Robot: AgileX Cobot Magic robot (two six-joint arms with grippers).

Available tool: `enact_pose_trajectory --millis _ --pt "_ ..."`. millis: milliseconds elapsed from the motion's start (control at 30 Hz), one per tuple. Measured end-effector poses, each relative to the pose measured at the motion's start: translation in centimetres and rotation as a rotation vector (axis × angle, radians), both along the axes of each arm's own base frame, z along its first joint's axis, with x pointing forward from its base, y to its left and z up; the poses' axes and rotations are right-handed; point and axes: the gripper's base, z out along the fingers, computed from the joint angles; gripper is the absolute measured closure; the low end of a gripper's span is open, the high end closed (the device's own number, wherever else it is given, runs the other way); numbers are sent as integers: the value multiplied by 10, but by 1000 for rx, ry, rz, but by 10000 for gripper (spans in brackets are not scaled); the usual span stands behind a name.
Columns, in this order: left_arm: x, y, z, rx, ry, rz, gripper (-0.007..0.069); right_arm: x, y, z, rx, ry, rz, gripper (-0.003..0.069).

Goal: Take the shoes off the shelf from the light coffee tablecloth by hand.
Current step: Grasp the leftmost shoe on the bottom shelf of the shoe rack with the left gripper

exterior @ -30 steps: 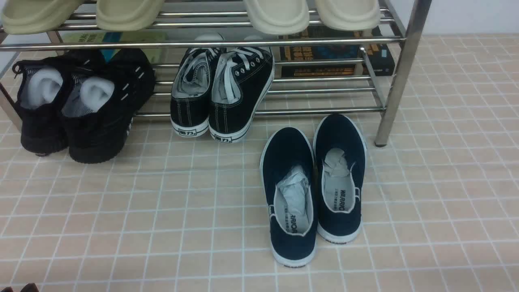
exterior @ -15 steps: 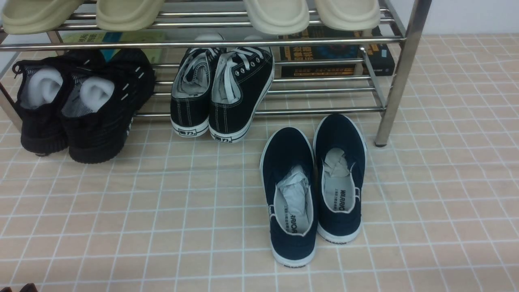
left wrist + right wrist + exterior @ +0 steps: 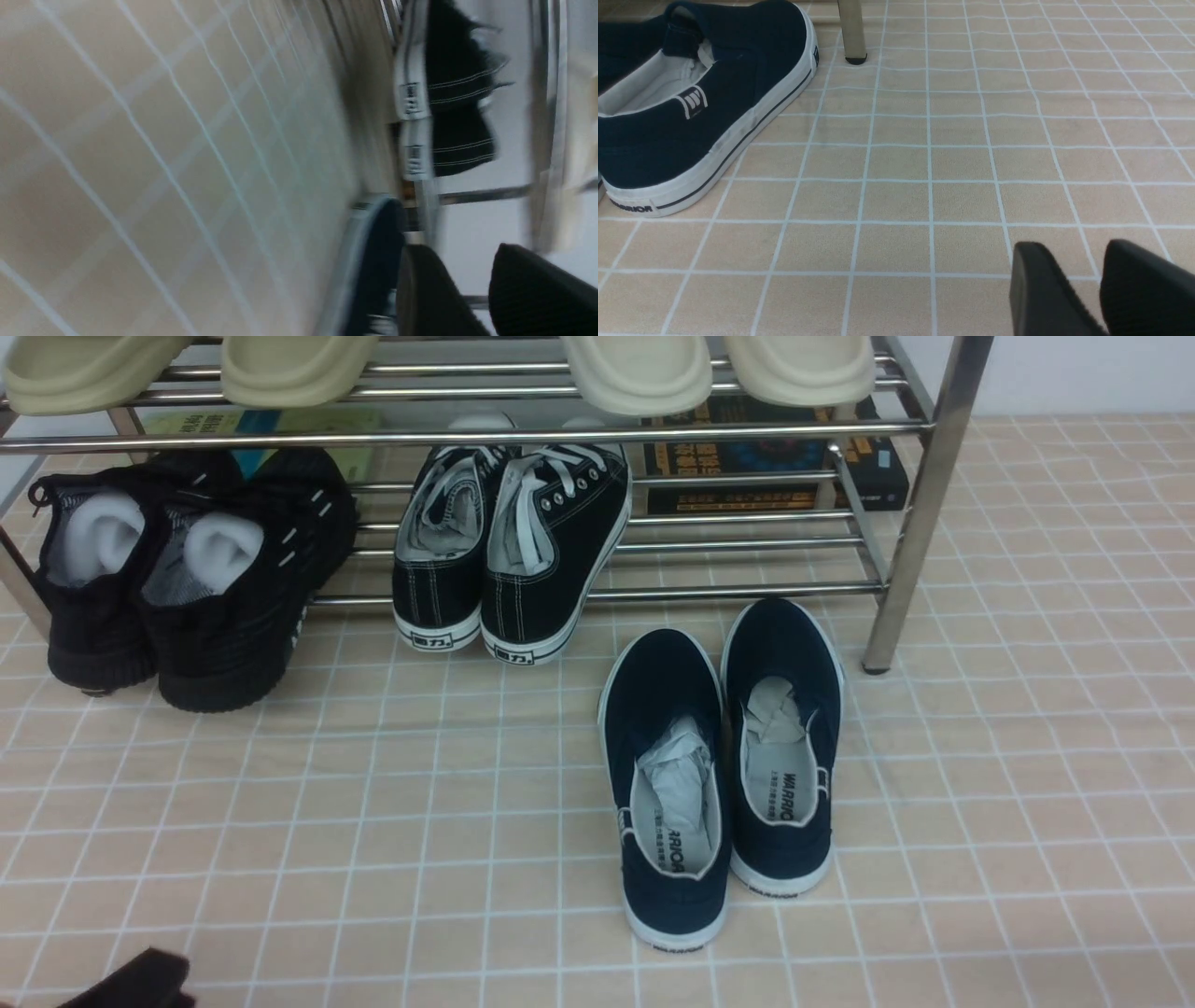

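Front view: the shoes (image 3: 187,579) sit at the left end of the shelf (image 3: 653,429), toes in over the lowest tubes, heels out front and, as far as I can tell, down on the tablecloth (image 3: 373,821). Nothing touches them. The lace-ups (image 3: 513,551) lean on the same tier beside them. The slip-ons (image 3: 719,765) lie flat on the cloth, off the shelf. A dark shape (image 3: 131,980) at the bottom left corner is, I judge, part of my left arm, well apart from the shoes.

Left wrist view: blurred. My left jaws stand parted and empty, 2 fingers (image 3: 430,289) with bare space between them. Past them I see the lace-up heels and a slip-on, not the shoes.

Right wrist view: my right jaws are parted too, gripping nothing, low over bare cloth, with a slip-on and a shelf leg beyond.

By my reckoning, 1 pair is already out, but the shoes are not yet begun: I have to reach them, grasp, lift them clear of the tubes and set them on the cloth.
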Motion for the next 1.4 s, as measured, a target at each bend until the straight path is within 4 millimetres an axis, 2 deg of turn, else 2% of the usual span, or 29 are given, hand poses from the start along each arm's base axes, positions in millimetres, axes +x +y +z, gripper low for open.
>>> enact_pose_trajectory --millis 33,100,200,433,567,633,733,833,933,967,1033,1167,1267,1300,1367,1400 --pt "0 -1 4 -173 -1 20 384 0 0 0 0 0 0 438" --pt "1 0 7 -274 -19 45 384 0 0 0 0 0 0 438" --pt "2 3 10 -267 -55 70 384 0 0 0 0 0 0 438" --pt "4 19 23 21 -255 213 395 0 0 0 0 0 0 431" --pt "-2 16 51 237 -339 170 510 0 0 0 0 0 0 424" --pt "-5 12 73 349 -372 121 580 0 0 0 0 0 0 421" --pt "1 3 98 462 -309 -1 620 0 0 0 0 0 0 421" --pt "20 -8 111 530 -132 -201 623 0 0 0 0 0 -1 420" --pt "39 -15 116 606 42 -383 623 0 0 0 0 0 -3 420" --pt "56 -16 120 681 180 -508 623 0 0 0 0 0 -3 420" --pt "76 -13 129 759 290 -586 623 0 0 0 0 0 -3 420" --pt "126 -3 153 921 406 -626 618 0 0 0 0 0 -3 420" --pt "157 2 172 996 415 -613 589 0 0 0 0 0 -3 420" --pt "159 2 173 998 415 -612 586 0 0 0 0 0 -3 420" --pt "183 4 181 1024 414 -614 539 0 0 0 0 0 -3 420" --pt "188 4 184 1034 406 -614 518 0 0 0 0 0 -3 420"
